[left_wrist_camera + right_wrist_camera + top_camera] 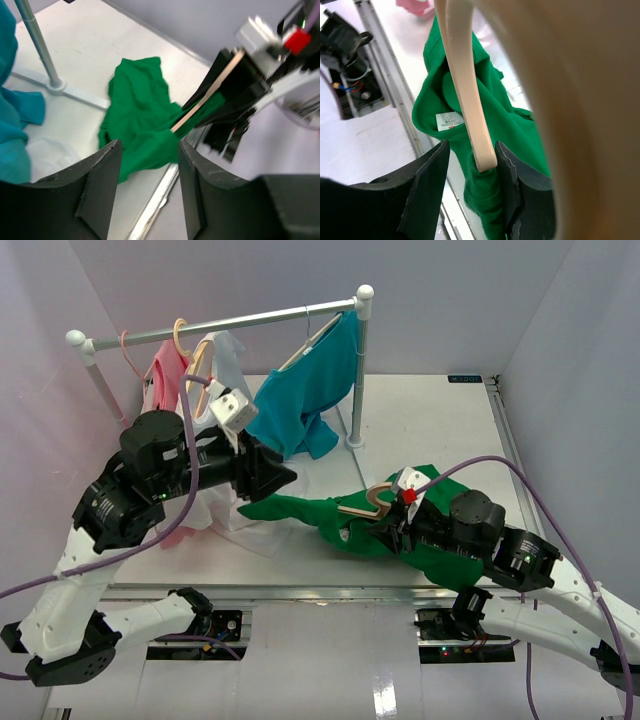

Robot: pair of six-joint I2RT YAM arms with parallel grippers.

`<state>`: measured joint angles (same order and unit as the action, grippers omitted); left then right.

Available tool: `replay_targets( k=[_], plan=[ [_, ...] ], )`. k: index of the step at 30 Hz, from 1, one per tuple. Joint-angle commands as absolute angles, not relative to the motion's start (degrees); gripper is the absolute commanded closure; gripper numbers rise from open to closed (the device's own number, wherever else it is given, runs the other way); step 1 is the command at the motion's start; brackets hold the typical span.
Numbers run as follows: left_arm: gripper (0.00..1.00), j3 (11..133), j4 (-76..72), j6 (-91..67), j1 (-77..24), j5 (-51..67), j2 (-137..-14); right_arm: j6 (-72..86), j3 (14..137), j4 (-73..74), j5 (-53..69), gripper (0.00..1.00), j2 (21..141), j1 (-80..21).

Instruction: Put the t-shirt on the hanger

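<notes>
Right gripper pinching hanger by one sloping arm. Left gripper spread, empty, just beside 9 o'clock end of t-shirt.

Table: bare room at 1–2 o'clock.

Rack: spans 11–12 o'clock, post foot near shirt's 12 o'clock side.

Teal shirt: hangs just beside left gripper, at its 12 o'clock.

T-shirt: bunched on table at 5 o'clock, along near edge. Little margin at 6 o'clock.

Hanger: lies over shirt, arm tip bare above cloth by collar label.

Judged: neither shoulder threaded yet, shirt not yet on hanger.
</notes>
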<state>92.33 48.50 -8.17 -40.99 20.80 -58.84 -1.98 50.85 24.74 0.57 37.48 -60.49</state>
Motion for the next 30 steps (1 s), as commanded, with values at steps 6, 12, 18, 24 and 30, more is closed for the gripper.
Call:
replay_targets(
  k=[6, 12, 18, 24, 30],
  plan=[
    [0.41, 84.0, 55.9, 17.5, -41.0, 35.4, -54.6, -1.7, 55.6, 27.1, 8.7, 0.92, 39.5, -60.5],
    [0.41, 80.0, 54.4, 19.0, -41.2, 38.4, -57.3, -2.1, 59.5, 27.6, 11.0, 0.92, 41.9, -60.5],
    [0.39, 74.6, 50.9, 22.0, -42.6, 40.8, -58.0, -1.8, 60.9, 26.1, 10.4, 0.92, 44.1, -60.5],
    [0.41, 72.5, 48.7, 22.8, -45.3, 37.3, -59.1, -2.0, 62.5, 25.3, 13.3, 0.92, 47.4, -60.5],
    [0.51, 72.6, 48.2, 22.1, -49.5, 37.8, -59.8, -2.8, 63.6, 24.0, 17.4, 0.92, 48.3, -60.5]
  ],
)
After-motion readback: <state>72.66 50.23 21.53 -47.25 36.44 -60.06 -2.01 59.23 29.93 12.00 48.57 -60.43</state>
